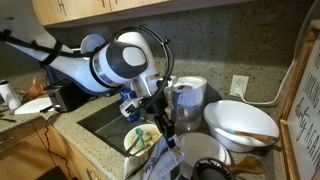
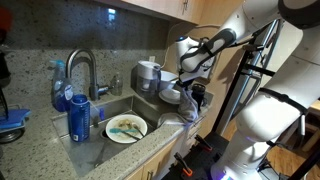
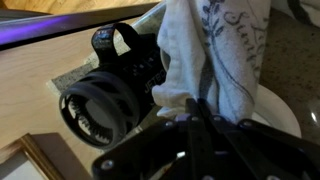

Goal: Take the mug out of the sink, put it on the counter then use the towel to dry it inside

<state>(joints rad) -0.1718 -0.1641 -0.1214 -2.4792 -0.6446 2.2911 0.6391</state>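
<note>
While the gripper (image 3: pixel 200 117) is clamped on the white printed cloth towel (image 3: pixel 215 50), the cloth hangs limp beside the black glossy handled mug (image 3: pixel 108 98). Towel likely soft and light, so hold it bunched; mug probably rigid, slick.

Home kitchen — sink (image 2: pixel 118 103), faucet (image 2: pixel 85 66), granite counter (image 2: pixel 35 140), cabinets (image 1: pixel 70 10)

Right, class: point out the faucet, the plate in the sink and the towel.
faucet (image 2: pixel 84 60): in an exterior view, top of the curved spout.
plate (image 2: pixel 144 126): in an exterior view, its right rim.
towel (image 3: pixel 215 55): wrist view, the hanging printed cloth.
</note>
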